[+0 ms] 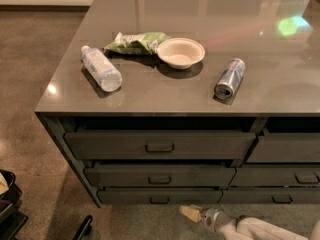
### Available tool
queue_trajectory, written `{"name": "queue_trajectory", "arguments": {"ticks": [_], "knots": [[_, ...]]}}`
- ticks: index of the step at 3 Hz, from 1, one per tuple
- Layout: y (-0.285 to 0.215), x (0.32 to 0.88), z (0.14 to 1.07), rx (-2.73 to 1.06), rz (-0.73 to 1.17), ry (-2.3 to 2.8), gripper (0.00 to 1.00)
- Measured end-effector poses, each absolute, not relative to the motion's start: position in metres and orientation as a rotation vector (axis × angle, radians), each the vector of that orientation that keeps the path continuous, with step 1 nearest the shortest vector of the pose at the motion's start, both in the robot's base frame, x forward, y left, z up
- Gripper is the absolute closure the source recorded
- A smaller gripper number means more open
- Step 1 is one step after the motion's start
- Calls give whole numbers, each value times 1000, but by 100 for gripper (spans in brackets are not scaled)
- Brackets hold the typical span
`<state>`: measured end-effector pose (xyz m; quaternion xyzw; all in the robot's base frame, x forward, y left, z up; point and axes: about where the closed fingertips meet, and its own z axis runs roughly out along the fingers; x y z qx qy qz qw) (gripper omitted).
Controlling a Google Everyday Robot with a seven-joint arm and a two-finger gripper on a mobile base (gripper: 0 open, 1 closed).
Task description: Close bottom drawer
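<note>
The bottom drawer (160, 196) is the slim dark grey front lowest in the left stack, with a small central pull handle (159, 200). Its front sits about level with the drawer above it. My gripper (190, 213) is at the bottom edge of the camera view, low in front of the cabinet, just below and right of the drawer's handle, its tan tip pointing left. It does not touch the drawer front.
Two taller drawers (160, 146) (160, 176) sit above, with another stack to the right (285, 149). On the countertop (210, 14) lie a water bottle (101, 69), a green chip bag (137, 42), a white bowl (180, 52) and a can (229, 78). A dark object (10, 204) stands at the bottom left.
</note>
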<state>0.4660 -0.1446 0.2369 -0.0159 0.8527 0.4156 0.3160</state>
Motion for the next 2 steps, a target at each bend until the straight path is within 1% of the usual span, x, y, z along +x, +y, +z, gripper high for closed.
{"name": "queue_trajectory", "arguments": {"ticks": [1, 2], "knots": [[-145, 466, 237, -42, 1095, 2246, 0], [-145, 466, 237, -42, 1095, 2246, 0]]}}
